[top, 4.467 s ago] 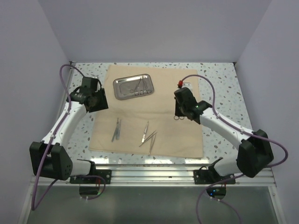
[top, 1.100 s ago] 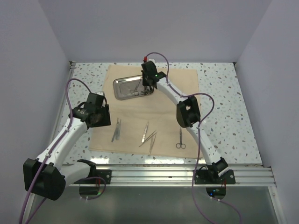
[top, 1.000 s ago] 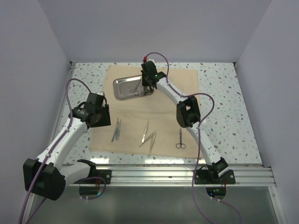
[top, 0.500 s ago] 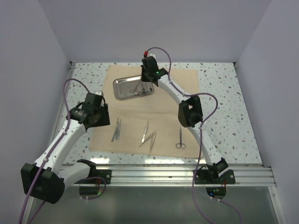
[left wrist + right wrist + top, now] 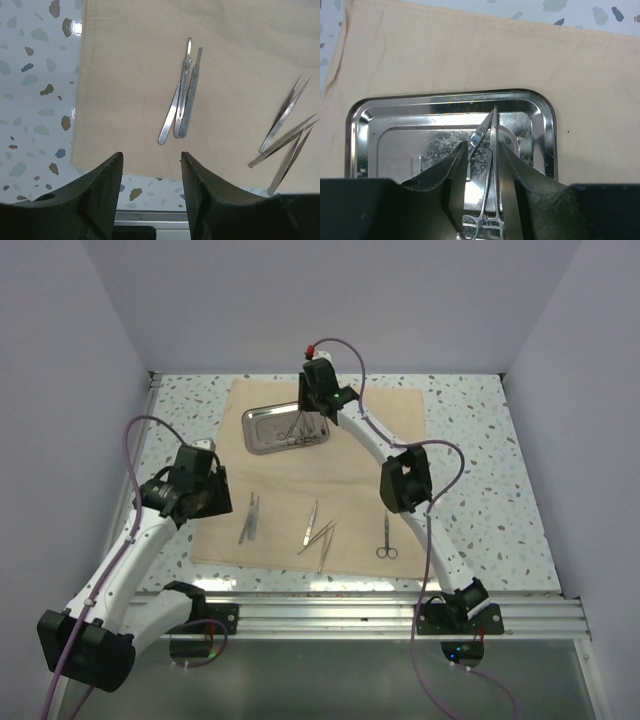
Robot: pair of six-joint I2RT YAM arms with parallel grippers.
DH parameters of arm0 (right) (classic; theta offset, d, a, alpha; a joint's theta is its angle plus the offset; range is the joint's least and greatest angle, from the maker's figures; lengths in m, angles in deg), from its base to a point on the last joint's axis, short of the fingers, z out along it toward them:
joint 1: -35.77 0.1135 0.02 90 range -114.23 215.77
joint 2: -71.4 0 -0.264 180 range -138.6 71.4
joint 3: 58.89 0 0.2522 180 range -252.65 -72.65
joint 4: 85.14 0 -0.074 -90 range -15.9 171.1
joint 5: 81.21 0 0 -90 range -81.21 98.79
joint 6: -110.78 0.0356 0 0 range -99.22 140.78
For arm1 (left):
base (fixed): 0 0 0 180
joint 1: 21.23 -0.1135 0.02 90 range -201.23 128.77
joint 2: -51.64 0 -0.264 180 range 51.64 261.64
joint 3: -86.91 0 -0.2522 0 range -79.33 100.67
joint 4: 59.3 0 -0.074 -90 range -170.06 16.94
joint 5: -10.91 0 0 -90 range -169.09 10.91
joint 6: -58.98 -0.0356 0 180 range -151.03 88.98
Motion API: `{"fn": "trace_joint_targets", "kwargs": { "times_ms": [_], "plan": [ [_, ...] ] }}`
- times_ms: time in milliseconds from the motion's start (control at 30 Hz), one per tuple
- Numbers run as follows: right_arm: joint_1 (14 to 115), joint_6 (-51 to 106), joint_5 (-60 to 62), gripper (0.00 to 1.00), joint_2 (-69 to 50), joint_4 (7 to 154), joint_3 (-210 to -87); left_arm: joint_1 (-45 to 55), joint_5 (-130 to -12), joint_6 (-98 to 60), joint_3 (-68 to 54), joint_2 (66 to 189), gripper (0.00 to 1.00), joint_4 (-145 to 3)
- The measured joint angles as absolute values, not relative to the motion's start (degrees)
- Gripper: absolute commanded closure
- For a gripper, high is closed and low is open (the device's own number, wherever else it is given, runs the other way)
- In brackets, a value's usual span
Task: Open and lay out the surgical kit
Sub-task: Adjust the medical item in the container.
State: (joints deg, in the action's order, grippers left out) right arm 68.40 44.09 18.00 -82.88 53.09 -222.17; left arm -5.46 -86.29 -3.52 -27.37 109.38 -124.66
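The tan cloth lies spread flat. The steel tray sits on its far left part, with ring-handled instruments in it. My right gripper is over the tray. In the right wrist view, the right gripper is still part open over ring-handled forceps, with its fingers not yet against them, above the tray. My left gripper is open and empty. In the left wrist view, it hovers above the cloth's near left edge. Flat handles and tweezers lie ahead of it.
Flat steel handles, several tweezers and a pair of scissors lie in a row on the cloth's near part. Speckled tabletop surrounds the cloth. Walls close in on three sides, and a metal rail runs along the near edge.
The scissors the right gripper carried now lie on the cloth. The right arm has swung over to the tray and come down slightly. The left arm has drawn back a little.
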Motion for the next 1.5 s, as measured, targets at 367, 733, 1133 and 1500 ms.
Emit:
{"fn": "trace_joint_targets", "kwargs": {
  "times_ms": [367,733,1133,1500],
  "plan": [
    [71.1,38.9,19.8,0.66,-87.8,51.6,-223.0,-5.5,-86.3,-2.0,-27.5,107.2,0.46,-127.6],
    [72.2,34.7,23.9,0.70,-87.8,49.2,-223.0,-5.5,-86.4,-0.3,-27.5,106.9,0.46,-127.7],
    [69.5,34.2,24.5,0.86,-87.1,46.0,-222.5,-5.5,-86.8,1.0,-27.6,105.9,0.46,-128.4],
    [65.0,34.8,21.1,0.98,-79.7,47.3,-210.1,-5.5,-86.9,1.4,-27.6,106.9,0.46,-128.2]
  ]
}}
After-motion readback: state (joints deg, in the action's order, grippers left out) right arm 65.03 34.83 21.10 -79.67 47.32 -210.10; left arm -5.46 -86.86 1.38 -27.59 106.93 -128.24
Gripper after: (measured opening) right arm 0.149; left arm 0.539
